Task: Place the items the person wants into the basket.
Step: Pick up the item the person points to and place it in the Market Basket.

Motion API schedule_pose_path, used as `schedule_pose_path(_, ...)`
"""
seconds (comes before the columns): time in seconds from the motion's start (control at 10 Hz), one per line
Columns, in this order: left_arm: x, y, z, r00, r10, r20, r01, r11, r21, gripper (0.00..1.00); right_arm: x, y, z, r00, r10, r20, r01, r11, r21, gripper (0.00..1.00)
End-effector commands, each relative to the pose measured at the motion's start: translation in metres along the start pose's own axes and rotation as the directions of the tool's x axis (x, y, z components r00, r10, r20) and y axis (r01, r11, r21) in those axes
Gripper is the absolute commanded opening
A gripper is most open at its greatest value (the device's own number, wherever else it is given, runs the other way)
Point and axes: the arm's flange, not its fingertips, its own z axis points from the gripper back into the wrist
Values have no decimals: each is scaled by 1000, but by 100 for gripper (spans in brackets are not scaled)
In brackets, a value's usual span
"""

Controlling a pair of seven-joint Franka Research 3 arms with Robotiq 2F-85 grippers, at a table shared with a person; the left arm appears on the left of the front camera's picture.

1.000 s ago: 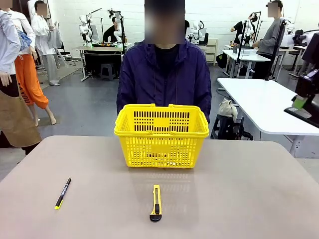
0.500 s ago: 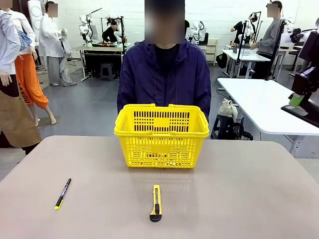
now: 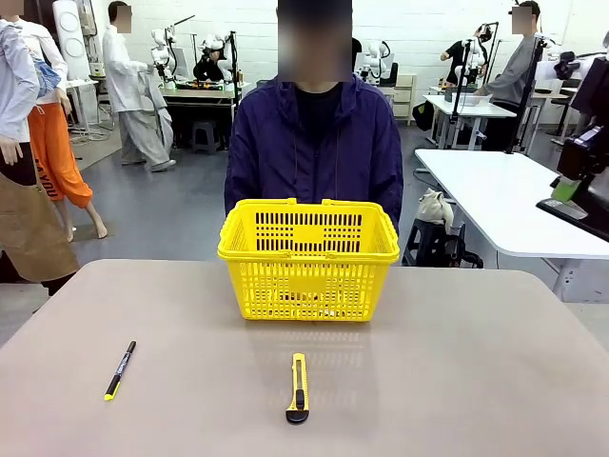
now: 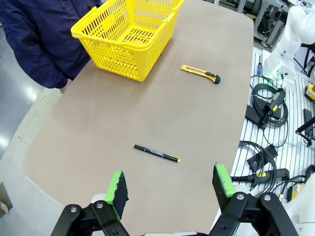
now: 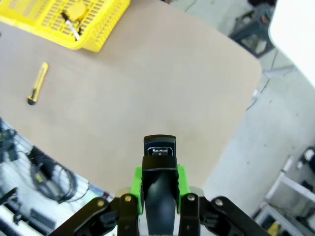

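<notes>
The yellow basket [image 3: 307,286] stands at the table's far middle, in front of the person [image 3: 314,143] in the dark jacket. In the right wrist view a yellow tape measure [image 5: 76,12] and a white marker [image 5: 73,30] lie inside the basket [image 5: 93,43]. My right gripper [image 5: 159,178] is shut on the black stapler [image 5: 159,147], high over the table's right end, away from the basket. It also appears at the right edge of the front view [image 3: 577,181]. My left gripper [image 4: 170,189] hangs open with nothing in it, high above the table's left end.
A black pen with a yellow end [image 3: 119,369] lies at the near left. A yellow-and-black utility knife [image 3: 299,387] lies near the front middle. Cables and boxes [image 4: 268,108] cover the floor beside the table. A white table [image 3: 504,205] stands to the right.
My right gripper with the stapler has shifted slightly up at the right edge of the front view. The things on the table have not moved.
</notes>
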Motion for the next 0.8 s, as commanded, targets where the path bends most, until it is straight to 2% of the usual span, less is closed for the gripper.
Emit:
schedule_pose_path(0.0, -1, 1, 2, 1000, -19, 20, 19, 1000, -6, 90, 68, 18, 0, 975, 217, 45, -216, 976, -36, 32)
schedule_pose_path(0.1, -1, 1, 2, 1000, -19, 20, 19, 1000, -6, 90, 110, 31, -6, 946, 321, 52, -320, 947, -30, 32)
schedule_pose_path(0.4, -1, 1, 2, 1000, -19, 20, 19, 1000, -6, 90, 222, 80, -33, 827, 530, 188, -546, 836, 43, 32)
schedule_pose_path(0.5, -1, 1, 2, 1000, -19, 20, 19, 1000, -6, 90, 251, 97, -47, 792, 571, 214, -599, 795, 94, 32)
schedule_pose_path(0.7, -1, 1, 2, 1000, -19, 20, 19, 1000, -6, 90, 293, 140, -74, 725, 650, 227, -684, 720, 121, 32)
